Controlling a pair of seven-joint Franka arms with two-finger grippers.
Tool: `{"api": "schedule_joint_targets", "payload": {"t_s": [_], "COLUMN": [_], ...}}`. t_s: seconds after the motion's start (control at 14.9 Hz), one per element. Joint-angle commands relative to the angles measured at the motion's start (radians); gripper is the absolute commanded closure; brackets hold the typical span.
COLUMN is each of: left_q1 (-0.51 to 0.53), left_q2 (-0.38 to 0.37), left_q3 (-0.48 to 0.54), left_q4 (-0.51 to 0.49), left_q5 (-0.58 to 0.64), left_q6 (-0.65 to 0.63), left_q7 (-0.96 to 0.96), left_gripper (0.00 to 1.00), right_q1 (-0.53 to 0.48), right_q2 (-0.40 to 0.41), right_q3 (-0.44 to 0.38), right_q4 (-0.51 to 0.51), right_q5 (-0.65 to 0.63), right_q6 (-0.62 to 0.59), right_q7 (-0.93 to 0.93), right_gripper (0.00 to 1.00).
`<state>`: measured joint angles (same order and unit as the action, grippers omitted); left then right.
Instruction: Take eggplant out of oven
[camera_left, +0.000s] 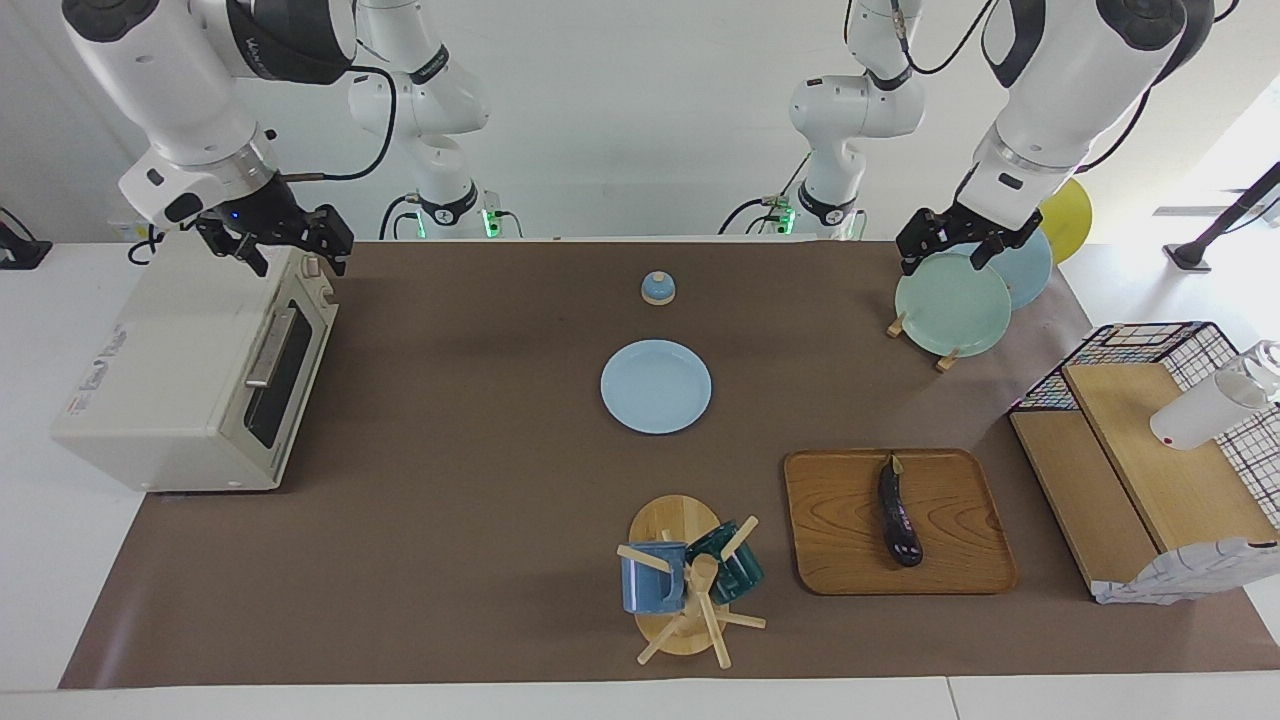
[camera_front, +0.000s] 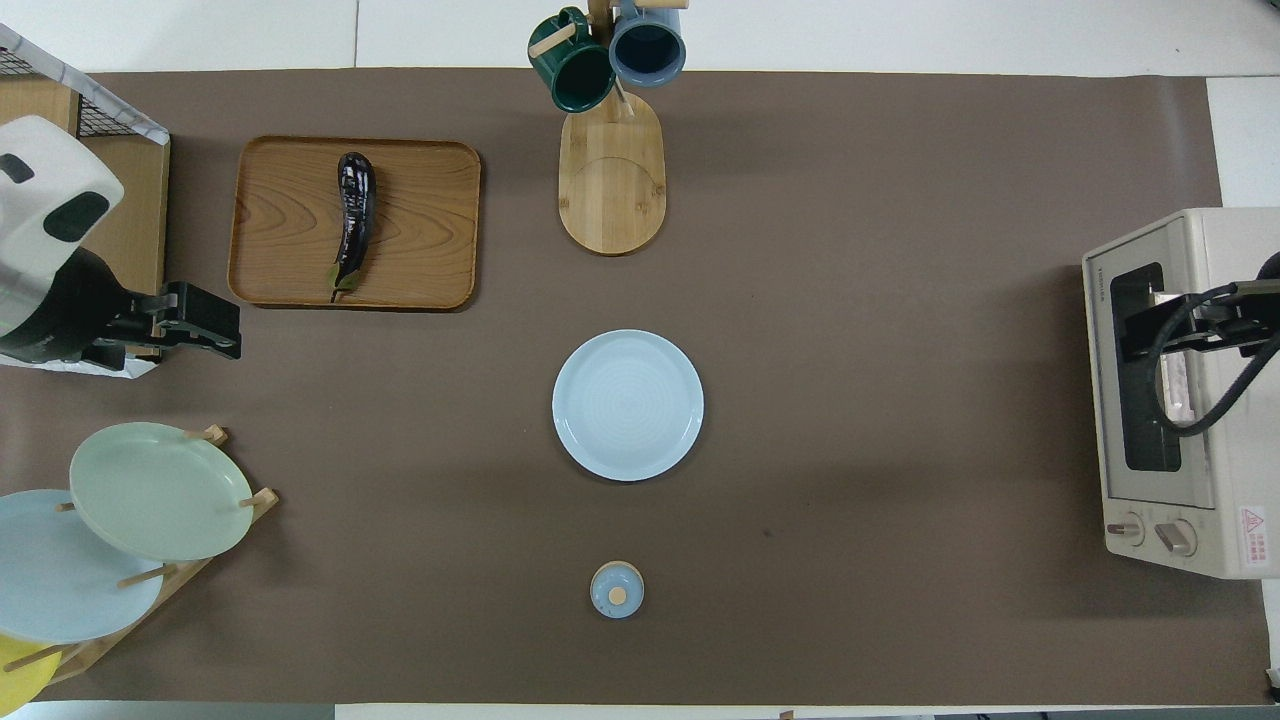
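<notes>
On the wooden tray (camera_left: 960, 560) at the lower right of the facing view I can see the slim, glossy dark purple eggplant (camera_left: 898, 510) lying lengthwise, its small green stem tip pointing toward the robots. It lies free on the wood, with no gripper touching it. In the overhead view the same eggplant (camera_front: 352, 222) sits at the upper left, on the tray (camera_front: 420, 250).

At the left edge of the facing view stands the boxy cream-white toaster oven (camera_left: 170, 370) with its dark glass door shut and its metal bar handle facing the middle of the brown mat (camera_left: 480, 500). I read the right gripper (camera_left: 283, 243) as hanging over the oven's top corner nearest the robots — fingers spread apart, nothing between them. In the overhead view it shows at the right edge, over the oven (camera_front: 1230, 400).

My left gripper (camera_left: 950, 243) is up at the upper right of the facing view, over the pale green plate (camera_left: 952, 305) that leans in the wooden dish rack; its fingers are spread wide and hold nothing. It is well apart from the eggplant.

Mid-frame lies a round light blue plate (camera_left: 656, 386), with a small blue lidded knob (camera_left: 657, 288) above it — nearer the robots. Below the plate, a wooden mug tree (camera_left: 680, 575) carries a blue mug (camera_left: 650, 580) and a dark green mug (camera_left: 735, 565).
</notes>
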<state>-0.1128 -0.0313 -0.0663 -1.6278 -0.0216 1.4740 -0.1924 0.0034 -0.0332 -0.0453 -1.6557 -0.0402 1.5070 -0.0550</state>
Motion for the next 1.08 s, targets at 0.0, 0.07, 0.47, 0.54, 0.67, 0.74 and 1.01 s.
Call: {"api": "schedule_joint_targets", "payload": {"t_s": [0.0,0.07,0.47,0.54,0.67,0.74,1.01], "left_q1": [-0.008,-0.007,-0.001,-0.001,0.004,0.004,0.004], "left_q2": [-0.045,-0.042,-0.041,-0.041,-0.041,-0.041,-0.039], "left_q3": [0.005,0.005,0.003,0.003,0.003,0.003,0.003], "left_q4": [-0.058,-0.057,-0.056,-0.056,-0.055,-0.055,-0.053], "left_q5": [0.003,0.003,-0.003,-0.003,-0.003,-0.003,-0.004], "left_q6": [0.041,0.064,0.092,0.092,0.091,0.089,0.088], "left_q7": [-0.009,-0.002,-0.002,-0.002,0.001,0.001,0.001], "left_gripper": [0.00,0.00,0.00,0.00,0.00,0.00,0.00], "right_q1": [-0.013,-0.013,-0.011,-0.013,-0.013,-0.013,-0.013], "right_q2": [-0.016,-0.014,-0.014,-0.016,-0.014,-0.016,-0.016], "right_q3": [0.004,0.004,0.002,0.004,0.004,0.004,0.004], "right_q4": [-0.007,-0.007,-0.007,-0.007,-0.007,-0.007,-0.007], "right_q5": [0.031,0.031,0.031,0.031,0.031,0.031,0.031], "right_q6": [-0.014,-0.014,-0.014,-0.014,-0.014,-0.014,-0.014], "right_q7": [-0.006,-0.006,-0.006,-0.006,-0.006,-0.006,-0.006], "right_gripper": [0.00,0.00,0.00,0.00,0.00,0.00,0.00]}}
